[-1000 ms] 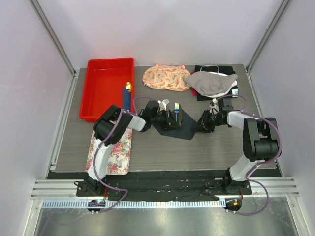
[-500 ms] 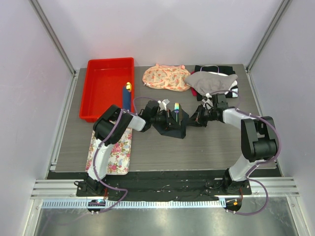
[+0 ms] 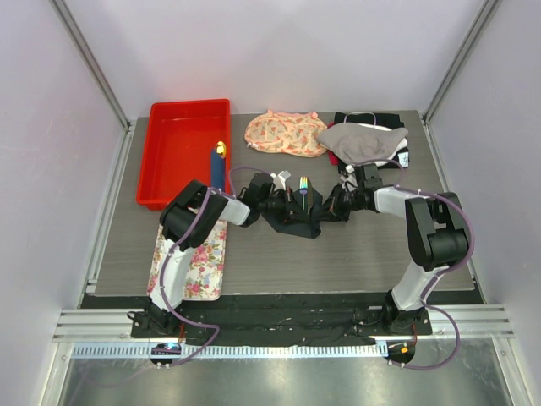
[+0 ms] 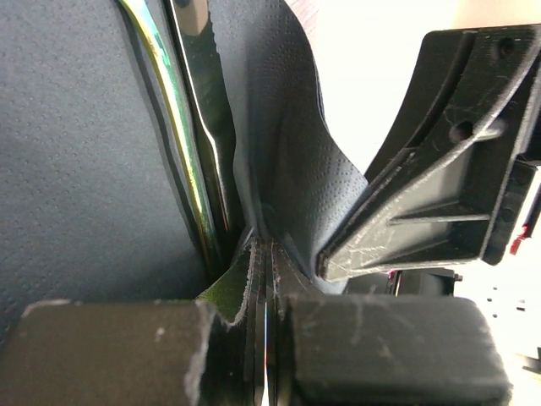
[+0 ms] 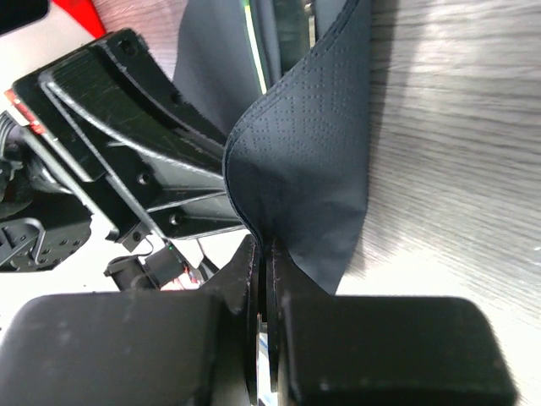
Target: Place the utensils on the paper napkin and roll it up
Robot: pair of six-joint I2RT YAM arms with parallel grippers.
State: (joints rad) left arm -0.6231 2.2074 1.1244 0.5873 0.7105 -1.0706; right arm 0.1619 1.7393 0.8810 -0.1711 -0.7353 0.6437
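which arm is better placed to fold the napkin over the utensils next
Right. The right gripper is shut on a raised edge of the paper napkin beside the utensils, so it can probably fold that over them. The left gripper pins the napkin at the utensils.

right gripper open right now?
No, in the right wrist view the right gripper is pinched shut on a folded edge of the paper napkin.

The left gripper (image 3: 272, 204) and right gripper (image 3: 332, 209) touched the crumpled dark napkin (image 3: 297, 222) from opposite sides. Iridescent utensils (image 3: 303, 188) lay on it.
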